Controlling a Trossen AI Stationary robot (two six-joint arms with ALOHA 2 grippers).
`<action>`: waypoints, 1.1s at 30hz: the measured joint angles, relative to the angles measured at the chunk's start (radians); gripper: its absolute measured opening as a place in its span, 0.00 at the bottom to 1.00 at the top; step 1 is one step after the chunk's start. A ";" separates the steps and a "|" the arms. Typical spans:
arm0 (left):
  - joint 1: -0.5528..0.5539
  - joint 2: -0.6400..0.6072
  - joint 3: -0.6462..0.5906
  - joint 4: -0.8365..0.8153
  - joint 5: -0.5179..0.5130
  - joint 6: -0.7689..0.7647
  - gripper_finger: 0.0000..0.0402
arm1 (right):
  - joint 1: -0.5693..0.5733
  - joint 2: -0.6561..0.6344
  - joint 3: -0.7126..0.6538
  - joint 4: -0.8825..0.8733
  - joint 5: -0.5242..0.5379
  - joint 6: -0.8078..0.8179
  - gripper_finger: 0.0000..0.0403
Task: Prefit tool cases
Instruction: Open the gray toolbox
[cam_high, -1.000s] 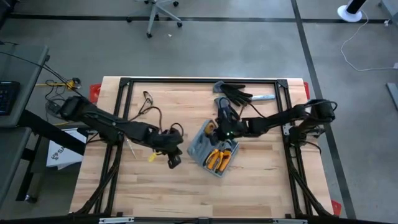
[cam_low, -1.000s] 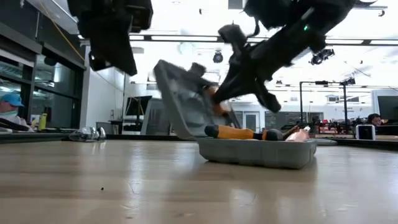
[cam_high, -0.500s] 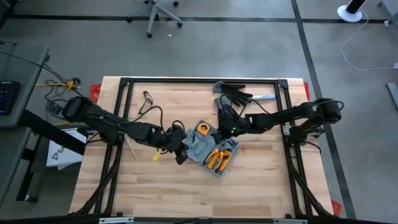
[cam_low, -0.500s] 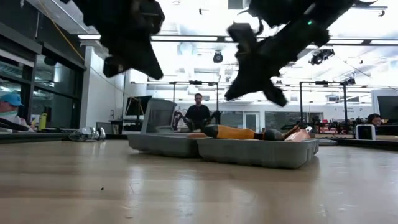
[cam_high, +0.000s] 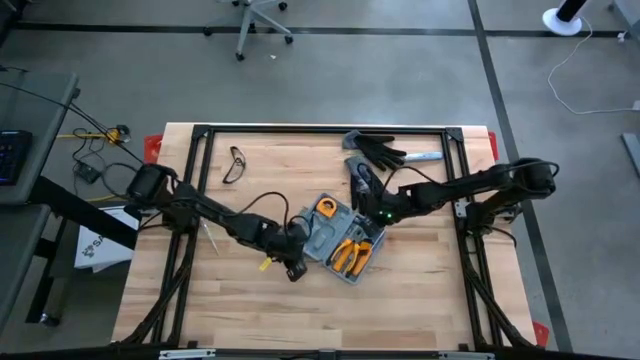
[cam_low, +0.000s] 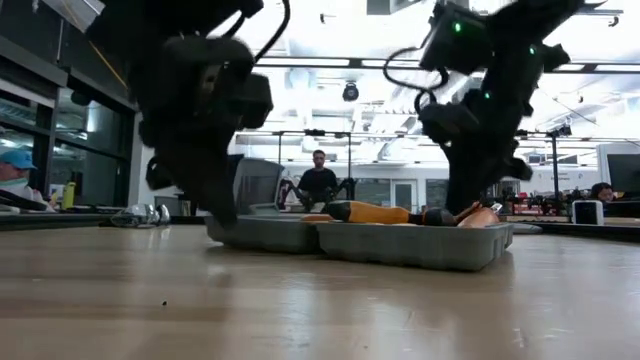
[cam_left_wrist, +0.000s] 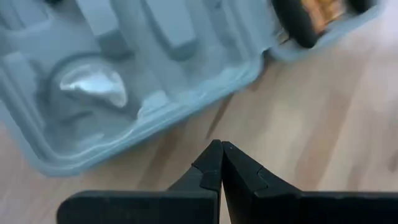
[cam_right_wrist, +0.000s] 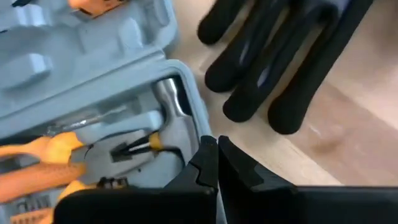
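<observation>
The tool case lies wide open and flat in the middle of the high view, with orange pliers in one half and black gloves up past it. The left gripper sits by the case's lower-left edge with its fingers together on nothing, and the right gripper sits at the upper-right edge, shut and empty too. The case looks like hard, smooth plastic, stiff but floppy at its hinge, so I think a thin outer rim is the best spot to grab.
</observation>
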 joint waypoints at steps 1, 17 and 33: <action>-0.001 0.008 0.000 0.000 -0.001 -0.001 0.00 | 0.000 0.005 -0.017 0.031 -0.015 0.015 0.00; 0.138 0.019 0.000 -0.028 -0.089 0.117 0.00 | 0.261 0.008 -0.092 0.291 -0.061 0.284 0.00; 0.213 -0.127 0.000 -0.027 0.015 0.212 0.00 | 0.474 0.000 -0.092 0.318 0.232 0.523 0.00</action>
